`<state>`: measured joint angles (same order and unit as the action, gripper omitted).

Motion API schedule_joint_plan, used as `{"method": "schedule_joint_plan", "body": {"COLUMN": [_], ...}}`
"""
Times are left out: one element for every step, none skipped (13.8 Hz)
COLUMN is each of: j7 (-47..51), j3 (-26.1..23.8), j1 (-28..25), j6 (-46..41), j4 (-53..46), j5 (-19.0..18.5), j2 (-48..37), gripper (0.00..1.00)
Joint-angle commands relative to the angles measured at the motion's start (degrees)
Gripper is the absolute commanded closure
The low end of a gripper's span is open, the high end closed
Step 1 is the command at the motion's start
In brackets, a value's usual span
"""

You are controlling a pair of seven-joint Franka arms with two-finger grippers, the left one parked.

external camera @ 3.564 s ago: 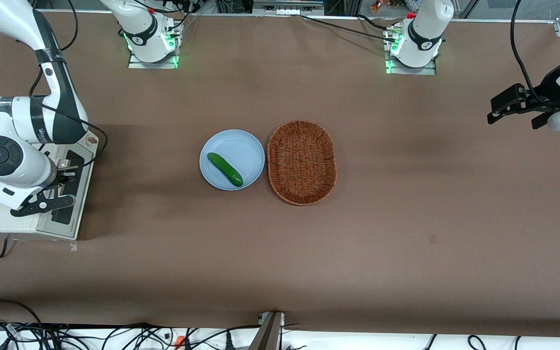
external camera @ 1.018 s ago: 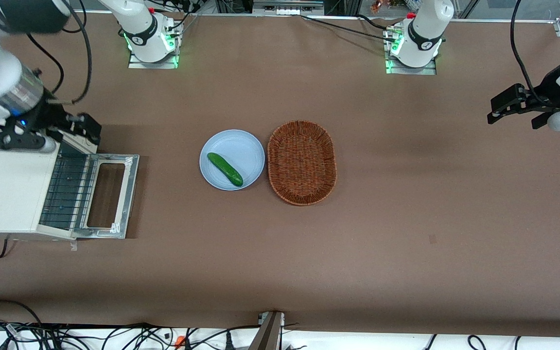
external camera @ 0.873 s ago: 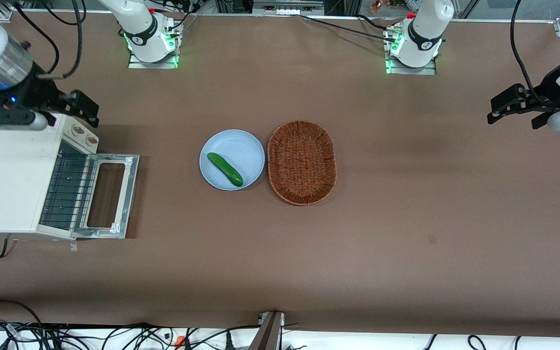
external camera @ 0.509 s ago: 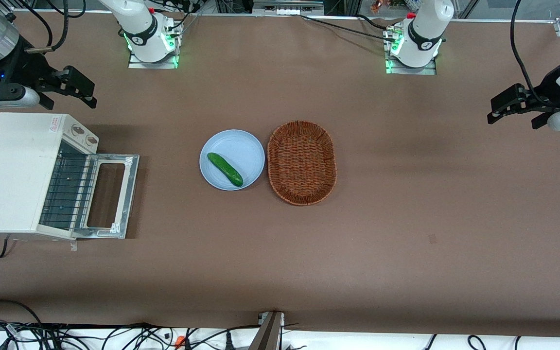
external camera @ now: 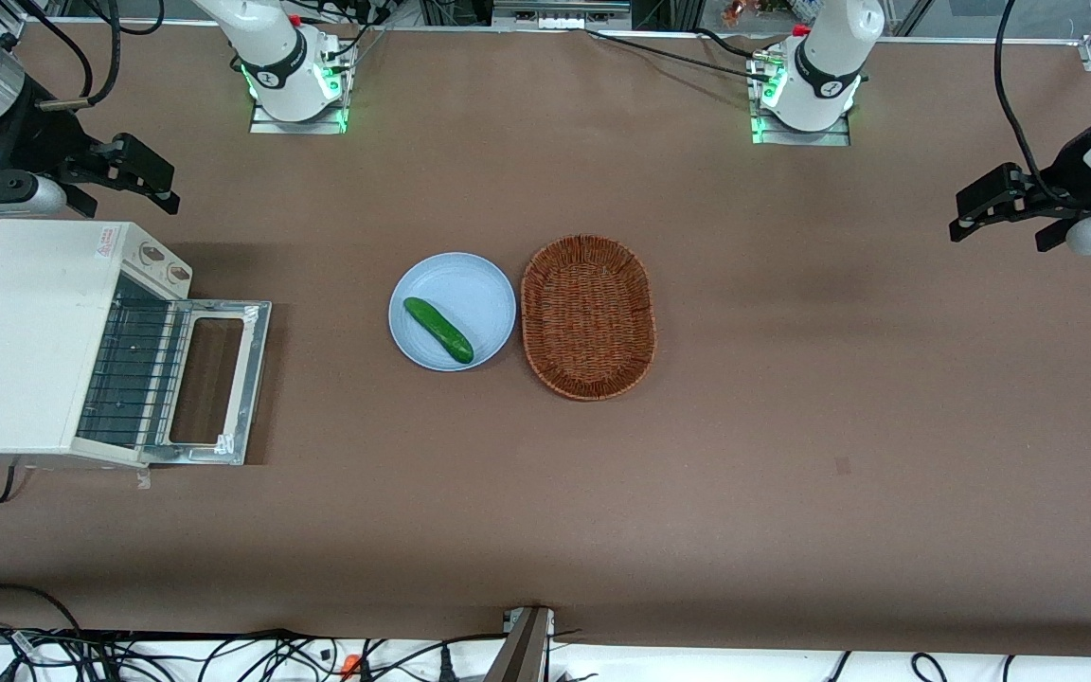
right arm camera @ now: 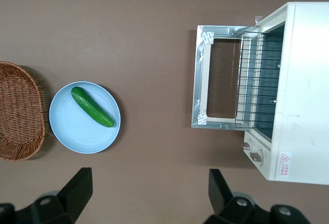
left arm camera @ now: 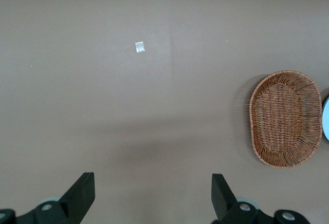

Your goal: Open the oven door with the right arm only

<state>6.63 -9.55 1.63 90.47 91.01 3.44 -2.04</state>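
The cream-white oven (external camera: 29, 332) (right arm camera: 303, 80) stands at the working arm's end of the table. Its oven door (external camera: 257, 379) (right arm camera: 201, 80) lies folded down flat on the table in front of it, metal frame up. The wire rack (external camera: 134, 369) (right arm camera: 254, 80) shows inside the cavity. My right arm's gripper (external camera: 127, 201) (right arm camera: 148, 188) hangs high over the table, nearer to the front camera than the oven and apart from it. It is open, its fingers (right arm camera: 77, 188) spread wide with nothing between them.
A light blue plate (external camera: 484, 284) (right arm camera: 64, 131) with a green cucumber (external camera: 438, 330) (right arm camera: 92, 107) sits mid-table, beside a brown wicker basket (external camera: 588, 317) (right arm camera: 18, 113) (left arm camera: 284, 117). Both lie in front of the open door with bare table between.
At first the arm was over the shut oven; one second ago the door lay open. Since the door opened, the gripper has drawn up and away from the oven, still open.
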Motion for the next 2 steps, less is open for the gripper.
{"method": "schedule_joint_plan", "body": {"j7": [-1.18,-1.35], "j3": [-0.2,-0.2], "j1": [0.66,0.66], "j6": [-0.29,-0.38], "j4": [0.66,0.66], "j5": [1.22,1.22], "j2": [-0.86,-0.95], "gripper": [0.0,0.0]}}
